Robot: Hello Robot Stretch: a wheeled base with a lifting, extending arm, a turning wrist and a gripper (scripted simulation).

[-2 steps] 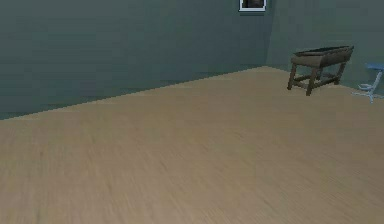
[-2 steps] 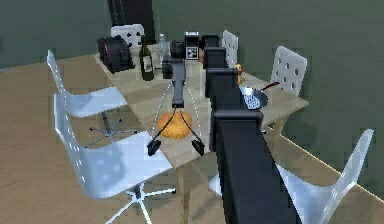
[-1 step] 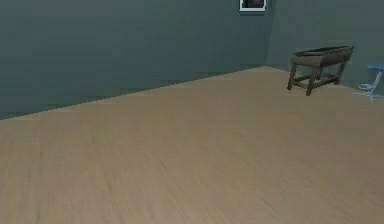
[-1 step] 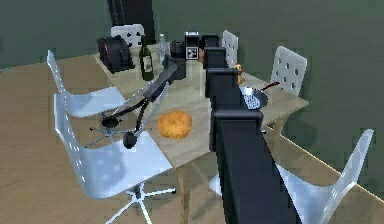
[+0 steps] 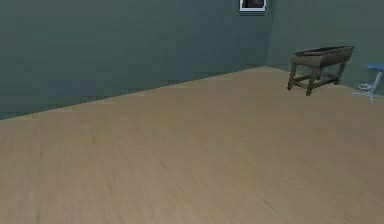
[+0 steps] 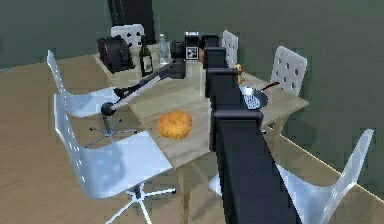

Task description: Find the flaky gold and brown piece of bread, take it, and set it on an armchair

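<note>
Arm side view: the golden-brown bread (image 6: 175,123) lies on the wooden table (image 6: 188,150) near its front edge, just left of the arm (image 6: 240,150). The gripper (image 6: 122,95) sits farther out, by a white chair (image 6: 80,100). Whether its jaws grip anything cannot be told. Best bring the gripper back over the bread and lower it squarely, clear of the bottle (image 6: 146,58).

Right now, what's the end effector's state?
End effector: cannot be told; the light wooden table lies behind it, so whether it holds anything is unclear.
</note>
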